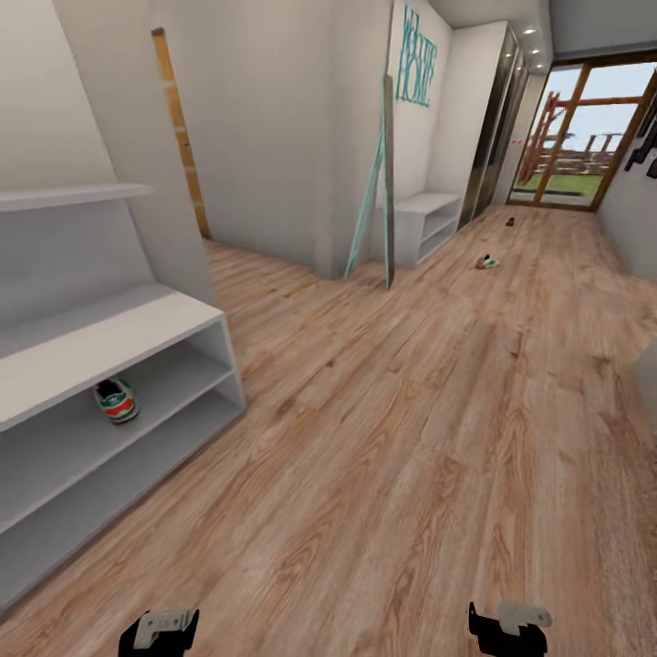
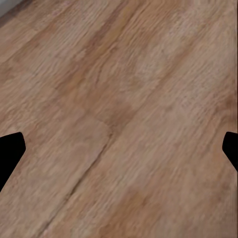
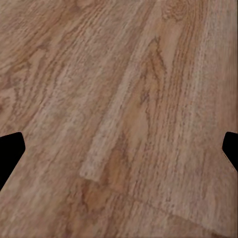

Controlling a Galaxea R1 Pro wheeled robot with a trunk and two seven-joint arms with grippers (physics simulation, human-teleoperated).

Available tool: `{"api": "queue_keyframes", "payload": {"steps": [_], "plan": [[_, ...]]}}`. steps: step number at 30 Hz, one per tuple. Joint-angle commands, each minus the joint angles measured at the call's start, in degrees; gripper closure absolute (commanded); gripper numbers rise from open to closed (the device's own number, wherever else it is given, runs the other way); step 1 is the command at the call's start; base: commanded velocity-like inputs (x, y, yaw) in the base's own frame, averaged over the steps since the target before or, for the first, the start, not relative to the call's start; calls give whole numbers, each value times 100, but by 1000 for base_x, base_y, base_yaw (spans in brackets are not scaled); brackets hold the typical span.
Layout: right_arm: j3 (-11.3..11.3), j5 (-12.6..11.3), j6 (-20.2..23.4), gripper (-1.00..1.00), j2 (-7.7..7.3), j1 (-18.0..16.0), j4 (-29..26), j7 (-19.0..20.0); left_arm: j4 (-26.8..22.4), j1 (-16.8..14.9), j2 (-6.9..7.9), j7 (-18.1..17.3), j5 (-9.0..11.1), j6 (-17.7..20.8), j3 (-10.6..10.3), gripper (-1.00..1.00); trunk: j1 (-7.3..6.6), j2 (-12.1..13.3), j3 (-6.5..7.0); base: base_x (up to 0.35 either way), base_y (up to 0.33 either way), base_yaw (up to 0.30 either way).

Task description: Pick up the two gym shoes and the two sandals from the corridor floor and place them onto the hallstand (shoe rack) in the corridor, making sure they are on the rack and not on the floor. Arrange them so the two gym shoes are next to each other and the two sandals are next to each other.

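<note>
Wood-plank corridor floor, white green-striped gym shoe on hallstand shelf

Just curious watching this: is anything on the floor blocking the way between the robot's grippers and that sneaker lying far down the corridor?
Nothing visible does. Bare corridor floor stretches from both grippers to the distant gym shoe.

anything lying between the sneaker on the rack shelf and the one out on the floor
Nothing: in the head view, only bare floor runs from the shelved sneaker to the far sneaker.
</note>
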Motion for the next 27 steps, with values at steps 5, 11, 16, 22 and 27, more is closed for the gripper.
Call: {"api": "queue_keyframes", "payload": {"steps": [5, 11, 16, 22, 27], "plan": [[-11, -24, -25, -100, 1, -4, 6, 8, 1, -6, -5, -47, -30, -20, 50, -100, 2, -2, -4, 327, 0, -300], [-11, -24, -25, -100, 1, -4, 6, 7, 1, -6, -2, -43, -27, -22, 51, -100, 2, -2, -4, 337, 0, -300], [-11, -24, -24, -100, 1, -4, 6, 9, 1, -6, -1, -42, -27, -22, 51, -100, 2, -2, -4, 339, 0, -300], [-11, -24, -24, -100, 1, -4, 6, 8, 1, -6, -1, -42, -27, -23, 51, -100, 2, -2, -4, 339, 0, -300], [-11, -24, -24, -100, 1, -4, 6, 7, 1, -6, -1, -42, -27, -23, 51, -100, 2, -2, -4, 339, 0, -300]]}}
